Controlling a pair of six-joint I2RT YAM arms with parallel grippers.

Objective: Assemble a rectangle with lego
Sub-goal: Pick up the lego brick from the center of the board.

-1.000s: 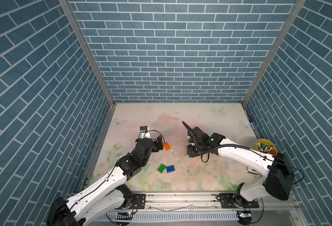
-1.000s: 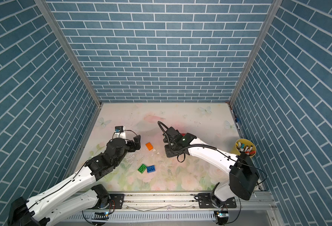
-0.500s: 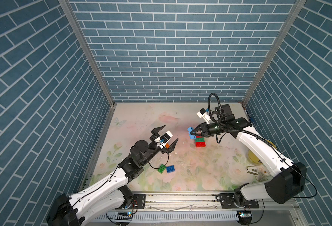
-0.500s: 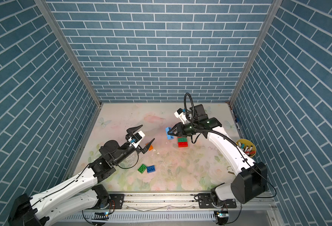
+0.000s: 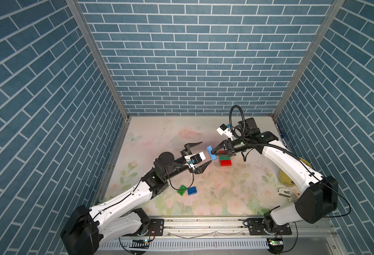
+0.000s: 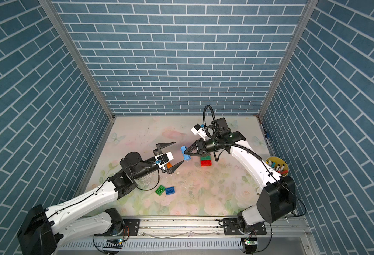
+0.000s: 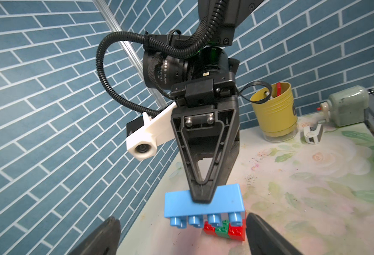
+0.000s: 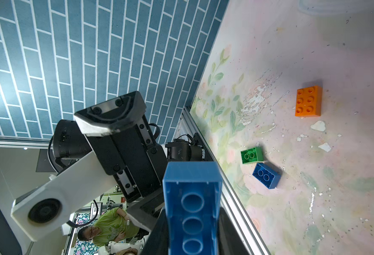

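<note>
Since half a second ago the left claw (image 6: 179,152) has edged closer, its tapered black jaws spread wide just short of the light-blue lego brick (image 7: 181,205), a glossy studded block clamped in the right claw (image 5: 213,152) above the floral tabletop (image 5: 225,194). Below sits a red-and-green stack (image 5: 225,162); a green brick (image 5: 182,190), dark-blue brick (image 5: 192,190) and orange brick (image 8: 308,101) lie loose.
</note>
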